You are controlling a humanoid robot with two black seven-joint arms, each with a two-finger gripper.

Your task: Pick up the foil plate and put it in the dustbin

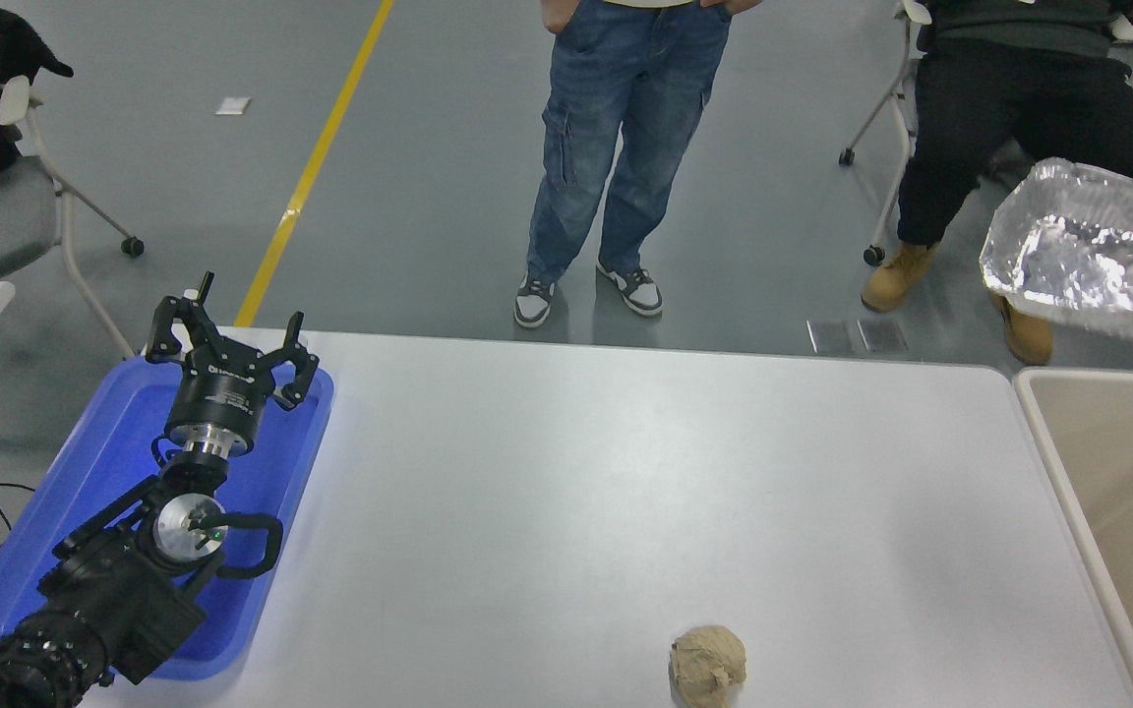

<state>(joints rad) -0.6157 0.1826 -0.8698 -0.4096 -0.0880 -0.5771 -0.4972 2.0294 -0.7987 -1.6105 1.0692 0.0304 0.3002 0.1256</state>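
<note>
a: where was the plate (1088, 261) just then?

b: up in the air at the right edge, above the far end of the bin (1107, 472) and a little beyond its rim, hollow side tipped toward the camera. it touched nothing that showed.

a: so the right gripper had it?

b: that's my reading, since a foil tray doesn't float, but the right gripper was out of view past the frame's edge. i couldn't see its fingers or where they held.

a: why hang it so high?

b: likely to carry the crumpled walls clear over the bin's rim before letting go. a long, light tray could catch on the rim and tip out if it went in low.

a: and the left gripper (229, 346)?

b: parked over the blue tray (94, 462) at the lower left, fingers spread wide, holding nothing. it sat well apart from the plate and the bin, out of the working arm's way.

a: anything else on the table (566, 472)?

b: a tan paper ball (709, 666) near the front edge, untouched. a person in jeans (616, 147) stood beyond the far side, another sat to the right.

a: how far along?

b: i'd judge the pick done and the drop not yet made.
</note>
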